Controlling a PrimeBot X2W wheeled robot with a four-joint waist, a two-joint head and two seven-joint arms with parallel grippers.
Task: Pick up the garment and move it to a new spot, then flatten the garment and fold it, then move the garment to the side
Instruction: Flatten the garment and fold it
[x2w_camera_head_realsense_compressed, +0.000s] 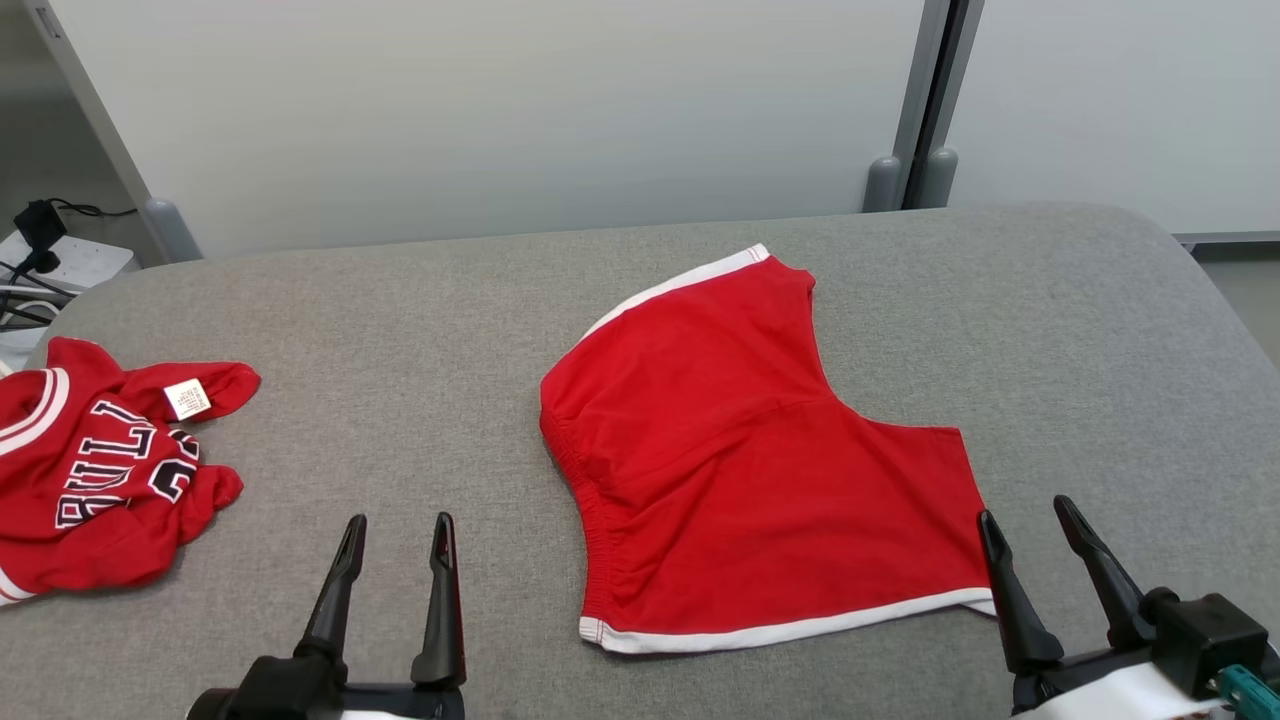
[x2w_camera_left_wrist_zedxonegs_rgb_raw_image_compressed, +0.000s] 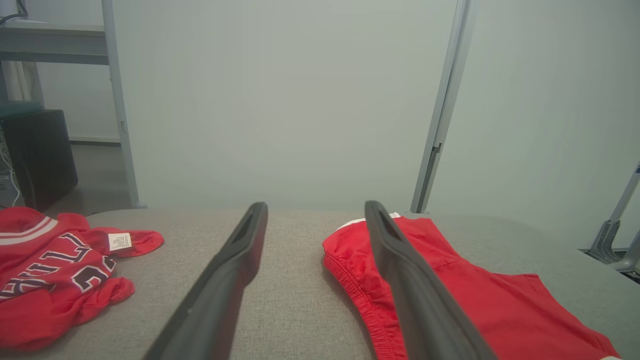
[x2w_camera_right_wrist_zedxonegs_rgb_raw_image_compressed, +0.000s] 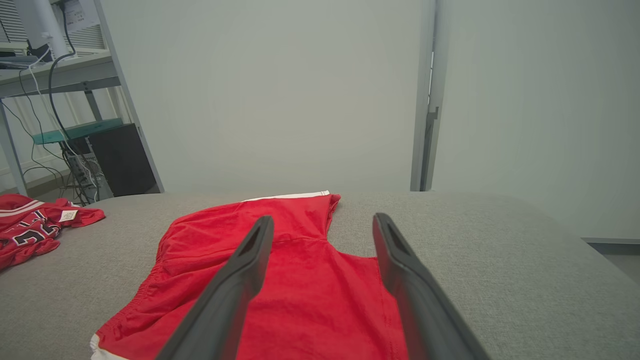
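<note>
Shorts (x2w_camera_head_realsense_compressed: 740, 450) spread nearly flat, centre-right on grey table (x2w_camera_head_realsense_compressed: 400, 320), between the grippers. Left gripper (x2w_camera_head_realsense_compressed: 400, 520) and right gripper (x2w_camera_head_realsense_compressed: 1023, 508) at near edge, fingers wide apart, holding nothing. Apparently placed and flattened; folding and moving aside yet to do. Crumpled jersey (x2w_camera_head_realsense_compressed: 100, 470) at left edge, well apart.

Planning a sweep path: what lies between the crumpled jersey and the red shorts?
Only bare grey surface, as the head view shows. The jersey and shorts lie apart; the open left pincer sits nearer the robot.
</note>
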